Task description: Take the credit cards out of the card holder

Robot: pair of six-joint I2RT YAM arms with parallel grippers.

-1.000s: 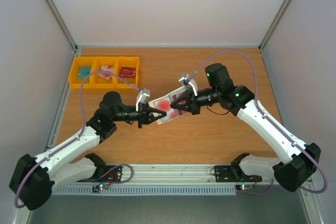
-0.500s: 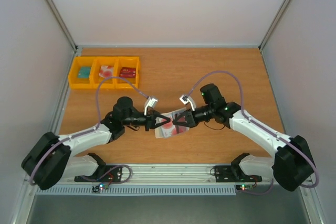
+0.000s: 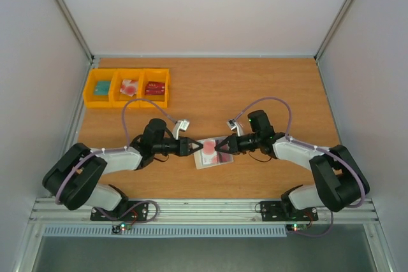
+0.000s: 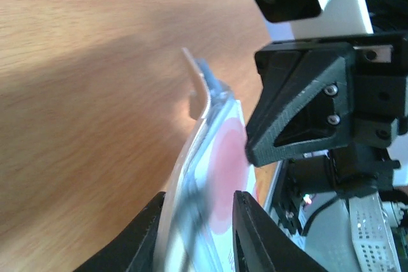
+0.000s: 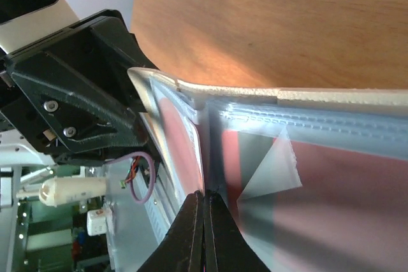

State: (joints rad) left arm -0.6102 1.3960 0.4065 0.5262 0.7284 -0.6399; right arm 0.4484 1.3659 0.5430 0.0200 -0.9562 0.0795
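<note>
Your card holder (image 3: 213, 157) is held above the table (image 3: 268, 87) near its middle, with a red-marked card (image 4: 226, 176) in it. Your right gripper (image 3: 221, 149) pinches the holder, fingers together. Your left gripper (image 3: 196, 148) straddles its other edge, fingers apart, perhaps brushing it.

Card holder (image 3: 214, 158) hemmed between left pincer (image 3: 196, 148), right pincer (image 3: 220, 149), yellow bins (image 3: 127, 102) seemingly distant

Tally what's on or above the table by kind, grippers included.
yellow bins: 3
bin items, teal, pink-white, red: 3
card holder: 1
left gripper, right gripper: 2
Total: 9; credit cards inside the holder are mostly hidden and not counted.
</note>
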